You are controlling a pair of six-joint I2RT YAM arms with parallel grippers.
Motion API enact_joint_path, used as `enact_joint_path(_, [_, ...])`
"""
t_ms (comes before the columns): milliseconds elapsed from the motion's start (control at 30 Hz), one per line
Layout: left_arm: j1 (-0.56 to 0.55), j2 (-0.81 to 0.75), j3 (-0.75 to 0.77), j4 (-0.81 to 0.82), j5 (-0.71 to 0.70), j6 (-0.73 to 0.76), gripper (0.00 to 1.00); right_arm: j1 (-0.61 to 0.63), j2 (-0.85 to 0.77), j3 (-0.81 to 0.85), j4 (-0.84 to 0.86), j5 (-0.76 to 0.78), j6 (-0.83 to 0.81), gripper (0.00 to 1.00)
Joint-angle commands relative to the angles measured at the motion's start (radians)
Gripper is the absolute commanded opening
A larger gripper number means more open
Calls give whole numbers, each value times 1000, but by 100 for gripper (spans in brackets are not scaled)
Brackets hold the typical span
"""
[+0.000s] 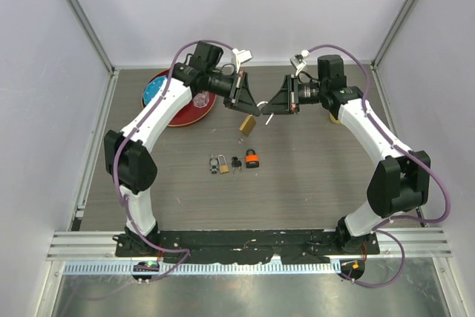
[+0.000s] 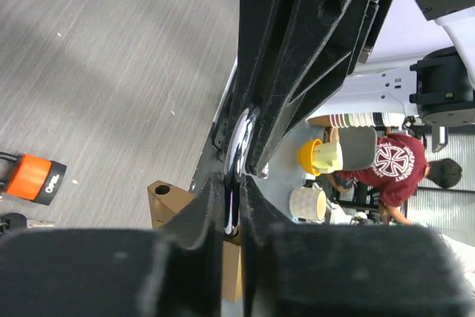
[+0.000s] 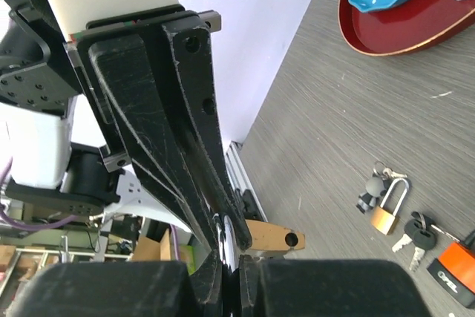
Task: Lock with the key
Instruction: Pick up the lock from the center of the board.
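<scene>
A brass padlock (image 1: 247, 125) hangs in the air between my two grippers, above the middle of the table. Its silver shackle (image 2: 239, 135) is swung out, so the empty shackle hole in the body (image 3: 271, 235) shows. My left gripper (image 1: 252, 105) is shut on the shackle (image 2: 231, 191), with the brass body (image 2: 165, 200) just below its fingers. My right gripper (image 1: 273, 107) meets it from the other side and is also shut on the shackle (image 3: 228, 246). Black-headed keys (image 1: 236, 162) lie on the table below; neither gripper holds a key.
On the table lie a small brass padlock on a key ring (image 1: 218, 164) and an orange padlock (image 1: 253, 159). A red plate (image 1: 178, 109) holding a blue dish and a clear glass object sits at the back left. White walls enclose the table.
</scene>
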Motion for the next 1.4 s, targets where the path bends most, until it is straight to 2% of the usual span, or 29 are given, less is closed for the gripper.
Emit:
enact_joint_path(0, [22,-104,92,14,12,-32,24,11,-46,0,278,29,219,2])
enact_joint_path(33, [28,-113,101,16,-17,-13,30,10,-54,0,314,35,259,2])
enact_joint_path(67, [35,-123,107,14,-35,-2,51,11,-63,-1,349,44,296,2])
enact_joint_path(167, [81,-174,113,55,-111,-5,70,11,-83,-3,524,74,462,2])
enact_joint_path(200, [103,-186,113,65,-129,-11,72,13,-86,5,597,92,506,2])
enact_joint_path(367, [123,-304,43,213,-278,-51,79,10,-94,72,644,161,646,2])
enact_joint_path(533, [124,-449,-158,608,-414,-129,86,10,-121,98,737,277,796,2])
enact_joint_path(600, [123,-493,-254,713,-445,-164,86,8,-130,83,797,314,907,2])
enact_joint_path(633, [123,-502,-284,827,-447,-184,86,6,-147,77,808,333,940,2])
enact_joint_path(767, [123,-510,-376,972,-457,-244,86,3,-198,31,794,455,1078,2])
enact_joint_path(867, [115,-499,-403,1029,-471,-256,85,5,-224,2,796,480,1148,2])
enact_joint_path(1100, [71,-447,-397,1063,-451,-244,81,5,-250,-29,752,505,1214,2])
enact_joint_path(1367, [32,-433,-413,1048,-431,-245,63,3,-268,-21,664,540,1177,2])
